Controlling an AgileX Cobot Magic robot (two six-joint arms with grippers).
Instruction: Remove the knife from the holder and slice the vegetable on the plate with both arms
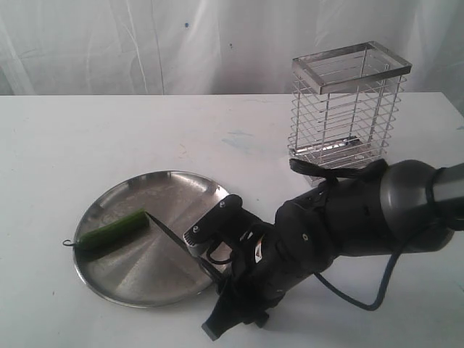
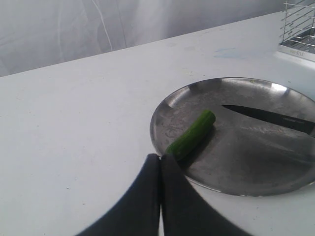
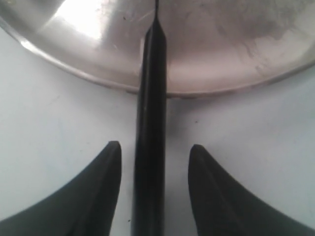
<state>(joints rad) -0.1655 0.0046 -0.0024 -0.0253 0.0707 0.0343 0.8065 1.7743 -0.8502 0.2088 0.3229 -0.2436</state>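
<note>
White cloth [image 1: 109, 43] hangs behind a pale tabletop [image 1: 87, 145]. On the tabletop the wire holder [image 1: 348, 109] stands empty at the back, well apart from the steel plate [image 1: 170, 190] at the front. The knife [image 1: 174, 239] is out of the holder. Its dark blade lies across the plate and its handle runs out over the rim. The handle sits between the fingers of the right gripper [image 3: 155, 145], which are spread with bare table showing on both sides, so the jaws bracket the handle without clamping it. The knife's long axis runs straight out along that gripper's reach, and the tip ends just beside the blunt end of the vegetable [image 1: 112, 230]. The vegetable lies on the far side of the plate from the right arm, roughly crosswise to the blade, with its stem past the rim. The left gripper [image 2: 160, 156] has its fingers pressed together with nothing visible between them. It faces the vegetable's stem end, though the exterior view shows no arm there, so it likely hangs back. The right arm is the nearer one. By my reading, the next move is to close on the handle and then bring the blade sideways over the vegetable.
</note>
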